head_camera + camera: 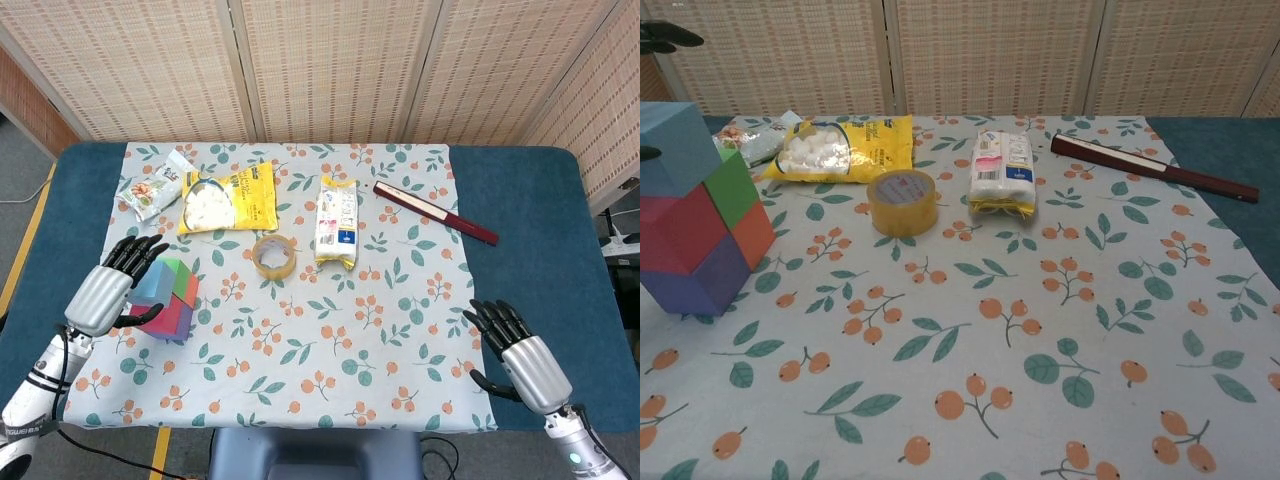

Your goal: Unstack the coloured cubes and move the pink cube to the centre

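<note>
The cube stack stands at the left of the floral cloth: a light blue cube on top, green and orange cubes behind, a pink cube below on a purple one. In the head view my left hand hovers over the blue cube with fingers spread, covering its left side; the pink cube shows under it. In the chest view only its fingertips show, above the stack. My right hand is open and empty at the front right edge.
A yellow tape roll lies near the centre. Behind it are a yellow bag of white sweets, a white packet, a small snack bag and a dark red folded fan. Blue table borders the cloth.
</note>
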{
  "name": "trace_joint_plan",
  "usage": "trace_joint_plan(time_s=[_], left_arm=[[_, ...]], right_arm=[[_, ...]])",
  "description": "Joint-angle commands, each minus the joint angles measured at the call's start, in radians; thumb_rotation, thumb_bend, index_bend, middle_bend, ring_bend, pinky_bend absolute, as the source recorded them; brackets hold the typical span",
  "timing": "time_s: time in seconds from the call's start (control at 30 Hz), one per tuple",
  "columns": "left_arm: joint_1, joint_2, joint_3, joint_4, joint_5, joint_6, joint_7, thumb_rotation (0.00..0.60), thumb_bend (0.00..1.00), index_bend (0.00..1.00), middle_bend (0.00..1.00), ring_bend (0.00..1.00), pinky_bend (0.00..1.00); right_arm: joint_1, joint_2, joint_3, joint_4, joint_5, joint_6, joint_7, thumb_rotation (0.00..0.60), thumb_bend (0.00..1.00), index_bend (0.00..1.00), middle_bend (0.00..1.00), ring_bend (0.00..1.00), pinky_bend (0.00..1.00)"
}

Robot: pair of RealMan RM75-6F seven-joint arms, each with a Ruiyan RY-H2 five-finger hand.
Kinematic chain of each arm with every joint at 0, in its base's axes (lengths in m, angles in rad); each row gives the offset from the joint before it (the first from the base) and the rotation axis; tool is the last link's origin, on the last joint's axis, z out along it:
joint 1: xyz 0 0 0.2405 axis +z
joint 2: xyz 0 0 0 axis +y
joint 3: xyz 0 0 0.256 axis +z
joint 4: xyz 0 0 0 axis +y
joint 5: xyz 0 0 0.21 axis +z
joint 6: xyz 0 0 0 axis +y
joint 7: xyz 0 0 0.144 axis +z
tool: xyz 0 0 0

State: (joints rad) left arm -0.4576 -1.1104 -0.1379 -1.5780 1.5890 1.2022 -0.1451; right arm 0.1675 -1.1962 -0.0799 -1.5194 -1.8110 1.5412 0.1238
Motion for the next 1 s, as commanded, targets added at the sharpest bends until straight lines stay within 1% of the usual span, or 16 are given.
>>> trace_joint_plan(time_s=[0.03, 0.1, 0.17, 0.27, 0.33, 0.37, 0.4, 0.5, 0.57, 0.67, 0.73, 0.9, 1.0], left_arm=[[-0.041, 0.017, 0.005, 0.006, -0.043, -0.100, -0.019, 0.600, 0.31, 0.00, 0.00, 0.00, 0.00], [-0.058, 0.028, 0.007, 0.006, -0.058, -0.136, -0.032, 0.600, 0.31, 0.00, 0.00, 0.03, 0.00], [-0.065, 0.034, 0.012, 0.004, -0.067, -0.156, -0.040, 0.600, 0.31, 0.00, 0.00, 0.10, 0.01], [-0.078, 0.040, 0.017, 0.005, -0.075, -0.180, -0.064, 0.600, 0.31, 0.00, 0.00, 0.19, 0.04], [-0.084, 0.039, 0.020, 0.011, -0.075, -0.185, -0.075, 0.600, 0.32, 0.00, 0.04, 0.28, 0.07], [-0.085, 0.038, 0.020, 0.015, -0.075, -0.183, -0.079, 0.600, 0.32, 0.00, 0.07, 0.32, 0.08], [-0.087, 0.037, 0.020, 0.019, -0.075, -0.180, -0.084, 0.600, 0.33, 0.00, 0.13, 0.38, 0.11], [-0.090, 0.037, 0.023, 0.022, -0.070, -0.174, -0.100, 0.600, 0.36, 0.03, 0.35, 0.51, 0.19], [-0.087, 0.034, 0.022, 0.031, -0.066, -0.157, -0.101, 0.600, 0.39, 0.08, 0.41, 0.56, 0.23], [-0.073, 0.022, 0.014, 0.051, -0.058, -0.098, -0.101, 0.600, 0.41, 0.15, 0.46, 0.58, 0.27], [-0.063, 0.025, 0.010, 0.055, -0.055, -0.066, -0.103, 0.600, 0.41, 0.19, 0.48, 0.59, 0.29], [-0.018, 0.067, -0.001, 0.051, -0.060, 0.028, -0.124, 0.600, 0.41, 0.20, 0.48, 0.59, 0.31], [0.029, 0.088, 0.011, 0.069, -0.081, 0.071, -0.140, 0.600, 0.41, 0.21, 0.48, 0.59, 0.31]], right_arm=[[0.000, -0.002, 0.006, 0.000, 0.010, -0.002, -0.001, 0.600, 0.17, 0.00, 0.00, 0.00, 0.00], [0.000, -0.003, 0.008, 0.001, 0.015, -0.003, -0.003, 0.600, 0.17, 0.00, 0.00, 0.00, 0.00], [0.000, -0.004, 0.009, 0.001, 0.016, -0.005, -0.005, 0.600, 0.17, 0.00, 0.00, 0.00, 0.00], [0.000, -0.006, 0.011, 0.001, 0.020, -0.008, -0.006, 0.600, 0.17, 0.00, 0.00, 0.00, 0.00], [0.000, -0.006, 0.012, 0.001, 0.021, -0.009, -0.004, 0.600, 0.17, 0.00, 0.00, 0.00, 0.00], [0.000, -0.006, 0.012, 0.001, 0.021, -0.009, -0.004, 0.600, 0.17, 0.00, 0.00, 0.00, 0.00], [0.000, -0.006, 0.012, 0.001, 0.022, -0.009, -0.004, 0.600, 0.17, 0.00, 0.00, 0.00, 0.00], [0.000, -0.006, 0.013, 0.000, 0.023, -0.010, -0.006, 0.600, 0.17, 0.00, 0.00, 0.00, 0.00], [0.000, -0.006, 0.013, 0.001, 0.024, -0.012, -0.007, 0.600, 0.17, 0.00, 0.00, 0.00, 0.00], [0.001, -0.005, 0.012, 0.000, 0.024, -0.015, -0.007, 0.600, 0.17, 0.00, 0.00, 0.00, 0.00], [0.001, -0.006, 0.013, 0.000, 0.024, -0.015, -0.008, 0.600, 0.17, 0.00, 0.00, 0.00, 0.00], [0.003, -0.006, 0.011, 0.002, 0.022, -0.021, -0.014, 0.600, 0.17, 0.00, 0.00, 0.00, 0.00], [0.002, -0.005, 0.011, 0.001, 0.021, -0.020, -0.016, 0.600, 0.17, 0.00, 0.00, 0.00, 0.00]])
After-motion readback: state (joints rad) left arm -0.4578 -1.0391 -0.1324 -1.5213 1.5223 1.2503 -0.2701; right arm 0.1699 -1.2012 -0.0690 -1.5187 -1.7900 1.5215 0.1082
